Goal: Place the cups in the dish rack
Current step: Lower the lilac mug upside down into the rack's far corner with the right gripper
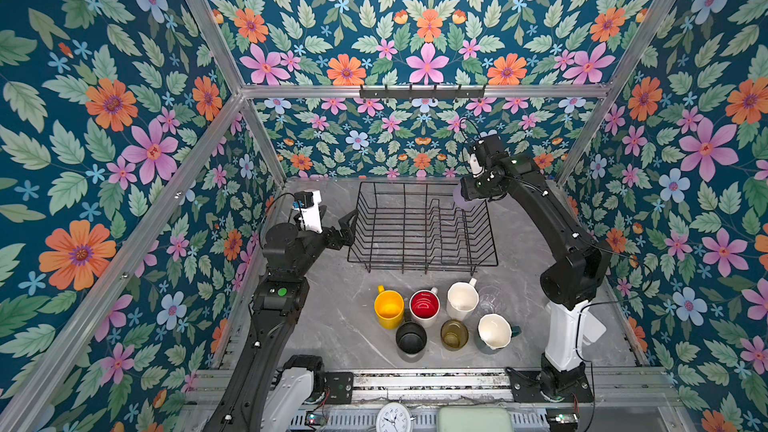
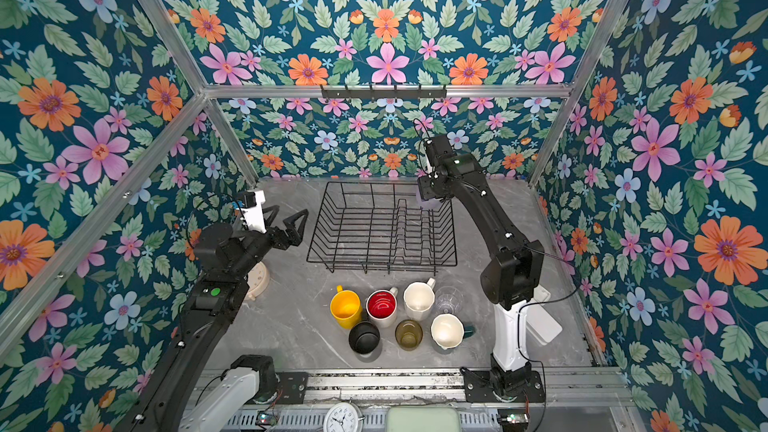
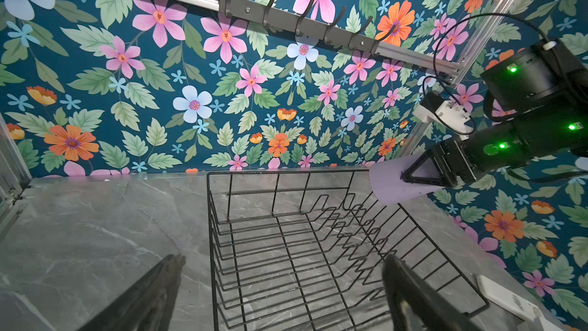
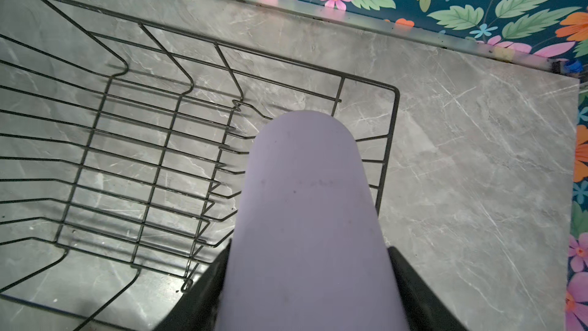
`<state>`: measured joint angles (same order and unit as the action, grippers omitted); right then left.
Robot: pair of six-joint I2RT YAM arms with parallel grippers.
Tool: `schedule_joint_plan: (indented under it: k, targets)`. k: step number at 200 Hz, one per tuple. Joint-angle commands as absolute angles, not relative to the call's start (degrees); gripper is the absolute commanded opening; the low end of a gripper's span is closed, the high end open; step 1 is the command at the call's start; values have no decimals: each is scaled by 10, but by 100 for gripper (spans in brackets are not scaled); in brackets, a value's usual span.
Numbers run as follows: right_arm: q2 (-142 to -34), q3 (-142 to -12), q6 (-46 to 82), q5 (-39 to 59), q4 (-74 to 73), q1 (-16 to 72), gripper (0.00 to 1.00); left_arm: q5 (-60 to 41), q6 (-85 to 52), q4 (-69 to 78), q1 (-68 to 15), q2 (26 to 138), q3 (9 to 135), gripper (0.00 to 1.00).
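Grey marble worktop [image 1: 332, 326] takes up the whole floor of the cell. The black wire dish rack [image 1: 422, 263] sits toward the back of it, roughly in the middle.

The left pincer [image 3: 283, 261] hangs just beside the rack's left side, spread as wide as it goes, with nothing in it.

The right pincer [image 4: 310, 248] is up over the rack's far right corner, partly closed and clamped on the lilac tumbler [image 3: 389, 183]. The tumbler is tilted in the air and isn't touching the wires.

The other seven cups stand in a cluster on the worktop in front of the rack, all upright. In the back row, left to right, are the yellow mug [image 1: 389, 308], the white mug with red inside [image 1: 424, 306], the cream mug [image 1: 462, 299] and the clear glass [image 1: 488, 301]. In the front row are the black mug [image 1: 411, 337], the amber glass [image 1: 454, 334] and the teal mug with white inside [image 1: 494, 331].
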<state>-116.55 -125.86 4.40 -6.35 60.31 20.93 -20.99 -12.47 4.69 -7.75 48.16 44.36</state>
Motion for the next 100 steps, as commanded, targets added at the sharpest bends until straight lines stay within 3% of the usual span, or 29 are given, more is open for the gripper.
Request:
schedule_joint_plan:
  k: [1,100]
  targets:
    - [-1192,-1286,32,-84,631,209,0,-192,-110,74,-77,481,434,100]
    - [-1298,-1365,21,-91,656,208,0,-178,-110,76,-76,476,416,100]
